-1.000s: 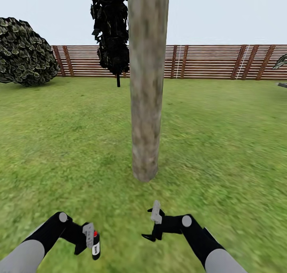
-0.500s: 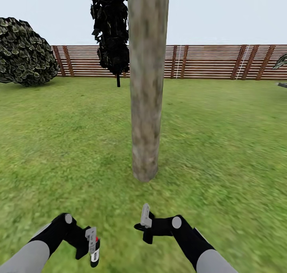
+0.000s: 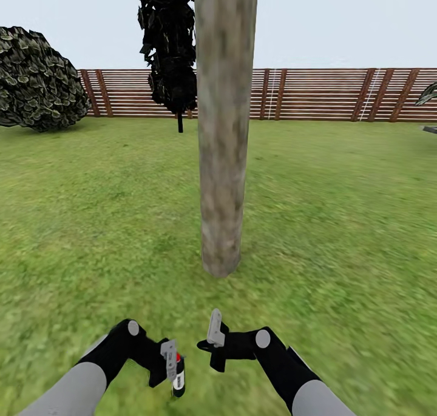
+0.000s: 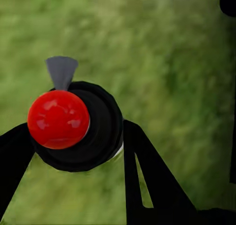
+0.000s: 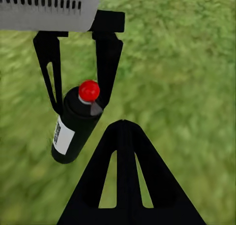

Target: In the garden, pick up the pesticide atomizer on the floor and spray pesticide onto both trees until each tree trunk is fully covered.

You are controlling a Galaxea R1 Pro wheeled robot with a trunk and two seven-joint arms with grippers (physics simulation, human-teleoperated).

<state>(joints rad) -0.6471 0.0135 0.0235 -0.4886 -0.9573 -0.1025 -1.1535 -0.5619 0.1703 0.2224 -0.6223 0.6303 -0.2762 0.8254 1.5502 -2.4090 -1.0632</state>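
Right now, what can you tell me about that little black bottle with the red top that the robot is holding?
The atomizer is a small black cylindrical bottle with a white label on its side, a glossy red round cap and a short grey nozzle. It looks like plastic. The left gripper has its two black fingers closed on the bottle's upper part, carrying it low above the grass, top tilted slightly. Nothing else touches it.

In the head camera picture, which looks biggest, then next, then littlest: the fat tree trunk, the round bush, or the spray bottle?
1. Tree trunk: biggest, running out the top of the picture.
2. Round bush: next, though it stands far back by the fence, so it may really be larger.
3. Spray bottle: littlest, held in the left gripper.
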